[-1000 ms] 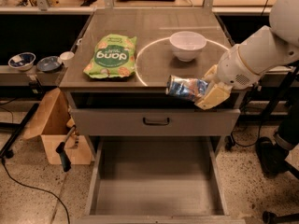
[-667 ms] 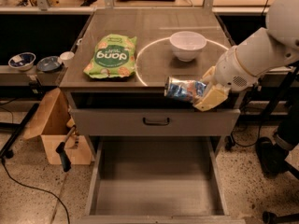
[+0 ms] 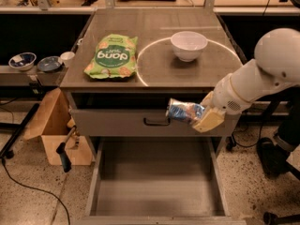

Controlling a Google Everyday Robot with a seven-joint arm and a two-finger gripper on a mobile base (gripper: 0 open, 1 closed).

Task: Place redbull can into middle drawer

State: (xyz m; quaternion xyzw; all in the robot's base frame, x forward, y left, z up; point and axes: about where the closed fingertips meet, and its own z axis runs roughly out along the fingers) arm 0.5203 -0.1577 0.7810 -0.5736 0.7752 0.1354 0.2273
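Overhead light throws a glaring arc on your table [image 3: 154, 22]; below its front edge, the gripper [image 3: 198, 117] clasping the redbull can [image 3: 182, 110] looks blurred.

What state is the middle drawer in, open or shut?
Open: the middle drawer is pulled out, floor showing, below the gripper holding the can.
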